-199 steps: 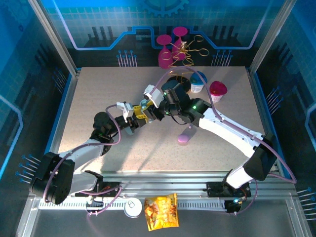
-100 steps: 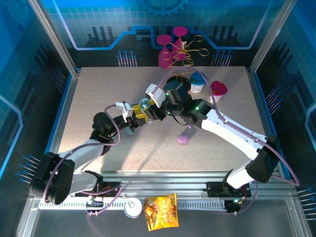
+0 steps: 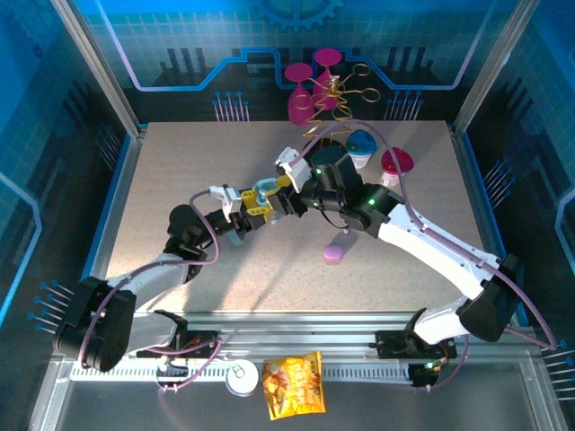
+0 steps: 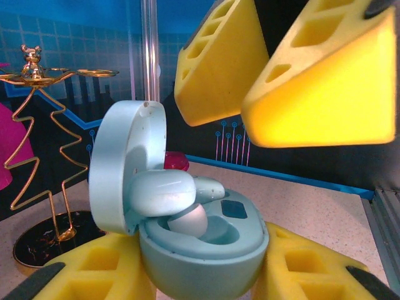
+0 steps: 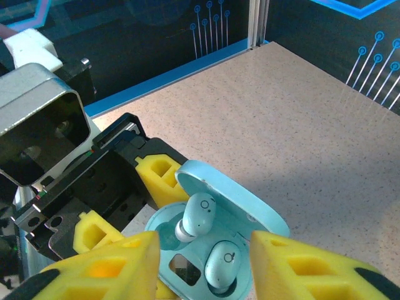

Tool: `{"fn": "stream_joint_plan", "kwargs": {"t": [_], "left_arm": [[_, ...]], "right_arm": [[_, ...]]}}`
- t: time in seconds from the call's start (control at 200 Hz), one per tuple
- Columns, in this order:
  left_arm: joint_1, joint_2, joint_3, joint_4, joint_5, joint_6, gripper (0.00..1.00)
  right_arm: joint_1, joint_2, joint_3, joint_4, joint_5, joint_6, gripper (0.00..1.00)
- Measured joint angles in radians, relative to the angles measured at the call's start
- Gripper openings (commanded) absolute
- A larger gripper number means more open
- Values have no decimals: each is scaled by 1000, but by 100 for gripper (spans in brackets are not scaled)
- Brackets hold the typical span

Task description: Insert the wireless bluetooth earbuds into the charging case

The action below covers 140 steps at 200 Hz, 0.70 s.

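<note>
Close to the arm bases on the top camera, a lilac case (image 3: 334, 254) lies on the table, well apart from my claws. Past it, my left claw (image 3: 254, 209) pinches the pale blue charging case (image 3: 265, 190) between its yellow pads, with the lid hinged up. On the right wrist camera, the seated earbud (image 5: 222, 264) rests in its well, while the tilted earbud (image 5: 199, 217) stands beside it, white tip down and body poking up. My right claw (image 5: 203, 242) hangs spread just over the case, one finger on each side, gripping nothing. Farther back stands a gold wire stand (image 3: 334, 90).
</note>
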Motion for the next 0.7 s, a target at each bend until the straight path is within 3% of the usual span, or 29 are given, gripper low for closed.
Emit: {"fn": "stream_joint_plan", "kwargs": {"t": [0.7], "left_arm": [[6, 9, -7, 23, -11, 0, 17]], "right_arm": [[-5, 113, 106, -60, -57, 70, 34]]}}
